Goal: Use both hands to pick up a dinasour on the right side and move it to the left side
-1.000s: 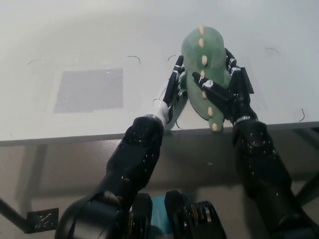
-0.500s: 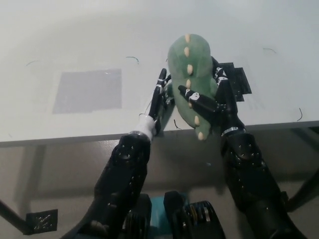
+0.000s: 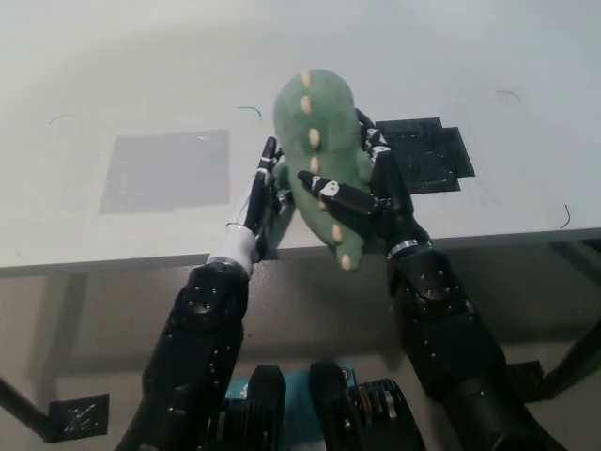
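Green plush dinosaur point(image 3: 315, 141): soft, light, I judge. My left hand point(image 3: 258, 202) and right hand point(image 3: 371, 197) clamp its flanks, fingers pressed either side.

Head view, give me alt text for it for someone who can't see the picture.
A green plush dinosaur is clamped between the robot's left hand and right hand above a white table. A dark square mat lies to its right, a grey square patch to its left.
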`<act>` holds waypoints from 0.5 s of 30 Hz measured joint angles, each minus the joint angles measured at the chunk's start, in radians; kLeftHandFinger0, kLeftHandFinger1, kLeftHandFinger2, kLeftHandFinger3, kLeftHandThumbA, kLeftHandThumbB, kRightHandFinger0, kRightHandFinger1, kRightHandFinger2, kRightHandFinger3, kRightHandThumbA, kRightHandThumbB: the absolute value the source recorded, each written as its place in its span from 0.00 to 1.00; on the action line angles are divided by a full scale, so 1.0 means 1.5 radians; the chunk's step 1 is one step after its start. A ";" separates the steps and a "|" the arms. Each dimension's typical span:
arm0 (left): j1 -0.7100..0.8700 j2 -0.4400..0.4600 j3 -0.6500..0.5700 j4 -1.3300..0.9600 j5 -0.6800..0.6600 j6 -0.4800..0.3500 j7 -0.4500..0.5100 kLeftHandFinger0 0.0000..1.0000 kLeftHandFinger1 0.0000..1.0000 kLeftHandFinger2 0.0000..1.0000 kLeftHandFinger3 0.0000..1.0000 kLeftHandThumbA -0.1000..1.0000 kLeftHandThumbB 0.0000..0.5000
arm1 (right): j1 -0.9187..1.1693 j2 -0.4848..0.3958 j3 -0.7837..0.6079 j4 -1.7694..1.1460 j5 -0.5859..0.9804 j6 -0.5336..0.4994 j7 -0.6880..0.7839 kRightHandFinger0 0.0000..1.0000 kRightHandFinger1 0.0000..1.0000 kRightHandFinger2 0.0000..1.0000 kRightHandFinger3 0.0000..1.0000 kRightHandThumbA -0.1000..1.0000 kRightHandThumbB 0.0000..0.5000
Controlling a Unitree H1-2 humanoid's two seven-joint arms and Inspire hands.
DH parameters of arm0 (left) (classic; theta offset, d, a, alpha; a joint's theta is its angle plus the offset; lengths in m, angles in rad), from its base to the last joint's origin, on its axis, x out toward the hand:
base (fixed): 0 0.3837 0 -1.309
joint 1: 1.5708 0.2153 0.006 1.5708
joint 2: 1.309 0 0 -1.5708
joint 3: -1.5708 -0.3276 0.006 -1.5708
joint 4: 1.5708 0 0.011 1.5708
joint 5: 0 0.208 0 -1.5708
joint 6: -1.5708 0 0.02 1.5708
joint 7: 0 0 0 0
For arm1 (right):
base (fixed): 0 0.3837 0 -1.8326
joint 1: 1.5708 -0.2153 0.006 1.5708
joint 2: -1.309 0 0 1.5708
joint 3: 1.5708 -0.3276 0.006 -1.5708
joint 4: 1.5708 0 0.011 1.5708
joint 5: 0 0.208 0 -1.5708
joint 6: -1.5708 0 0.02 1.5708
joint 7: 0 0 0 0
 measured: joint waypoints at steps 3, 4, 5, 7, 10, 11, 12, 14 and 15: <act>0.014 0.006 0.009 -0.021 -0.003 0.000 0.000 1.00 1.00 1.00 1.00 1.00 0.32 | -0.011 0.005 0.013 0.011 -0.001 0.003 0.000 1.00 1.00 1.00 1.00 1.00 0.14; 0.019 0.009 0.013 -0.031 -0.006 0.001 0.000 1.00 1.00 1.00 1.00 1.00 0.32 | -0.019 0.009 0.017 0.017 -0.002 0.004 0.000 1.00 1.00 1.00 1.00 1.00 0.14; 0.023 0.012 0.016 -0.038 -0.007 0.001 -0.001 1.00 1.00 1.00 1.00 1.00 0.31 | -0.022 0.011 0.021 0.022 -0.002 0.004 0.001 1.00 1.00 1.00 1.00 1.00 0.14; 0.034 0.021 0.022 -0.057 -0.010 0.003 -0.002 1.00 1.00 1.00 1.00 1.00 0.39 | -0.033 0.019 0.027 0.035 -0.002 0.004 0.003 1.00 1.00 1.00 1.00 1.00 0.24; 0.058 0.037 0.032 -0.098 -0.014 0.015 -0.003 1.00 1.00 1.00 1.00 1.00 0.48 | -0.042 0.035 0.041 0.040 -0.002 0.006 0.010 1.00 1.00 1.00 1.00 1.00 0.28; 0.067 0.042 0.034 -0.113 -0.014 0.019 -0.003 1.00 1.00 1.00 1.00 1.00 0.53 | -0.042 0.039 0.047 0.035 -0.002 0.011 0.013 1.00 1.00 1.00 1.00 1.00 0.29; 0.078 0.047 0.036 -0.129 -0.014 0.021 -0.002 1.00 1.00 1.00 1.00 1.00 0.54 | -0.041 0.043 0.055 0.023 -0.003 0.020 0.018 1.00 1.00 1.00 1.00 1.00 0.30; 0.096 0.053 0.038 -0.153 -0.014 0.024 -0.002 1.00 1.00 1.00 1.00 1.00 0.62 | -0.037 0.049 0.066 0.005 -0.003 0.032 0.024 1.00 1.00 1.00 1.00 1.00 0.30; 0.100 0.055 0.038 -0.158 -0.014 0.024 -0.002 1.00 1.00 1.00 1.00 1.00 0.63 | -0.036 0.050 0.069 0.000 -0.003 0.037 0.026 1.00 1.00 1.00 1.00 1.00 0.31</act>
